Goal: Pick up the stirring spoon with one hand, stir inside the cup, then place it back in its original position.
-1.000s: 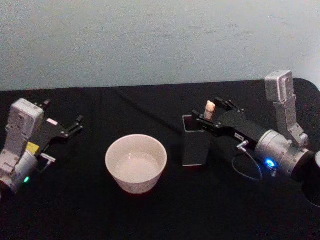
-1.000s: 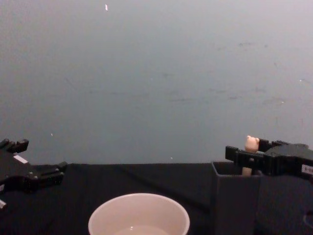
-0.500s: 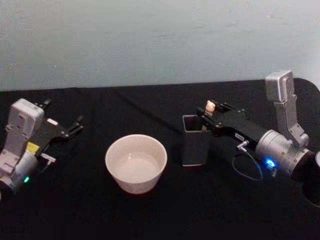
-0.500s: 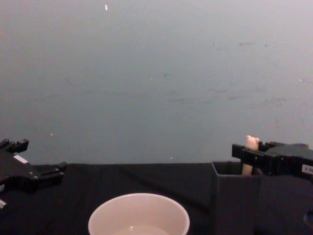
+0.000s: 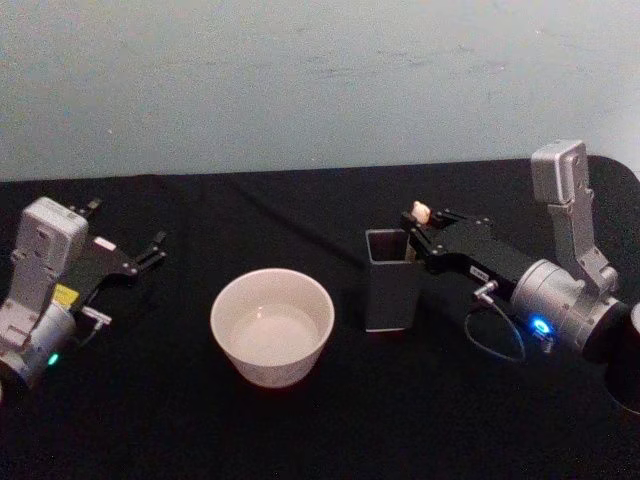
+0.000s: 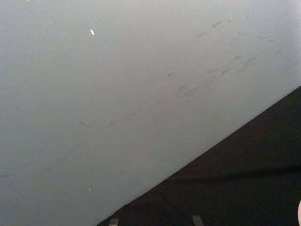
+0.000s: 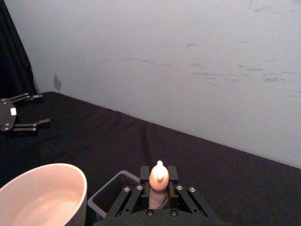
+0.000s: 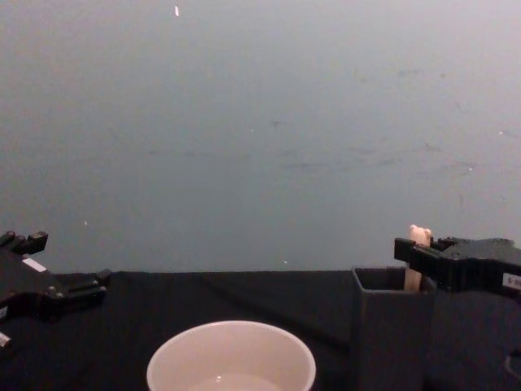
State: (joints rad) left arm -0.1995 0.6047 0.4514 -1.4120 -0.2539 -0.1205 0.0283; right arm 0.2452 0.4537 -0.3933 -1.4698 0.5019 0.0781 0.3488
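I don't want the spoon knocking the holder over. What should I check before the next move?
1. Grip: right claw shut on the stirring spoon: ok.
2. Clearance: spoon out of the holder: not ok, its lower part sits inside.
3. Target: cup upright, left of the holder: ok.
4. Other arm: left claw open, parked away from the cup: ok.
5. Spoon bowl free inside the holder: cannot tell.

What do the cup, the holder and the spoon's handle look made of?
Cup: glazed ceramic or smooth plastic, cream-white with a soft sheen. Holder: dark grey, matte, thin flat walls, probably plastic or coated metal. Stirring spoon handle, in the right hand: beige, smooth, likely wood or resin.
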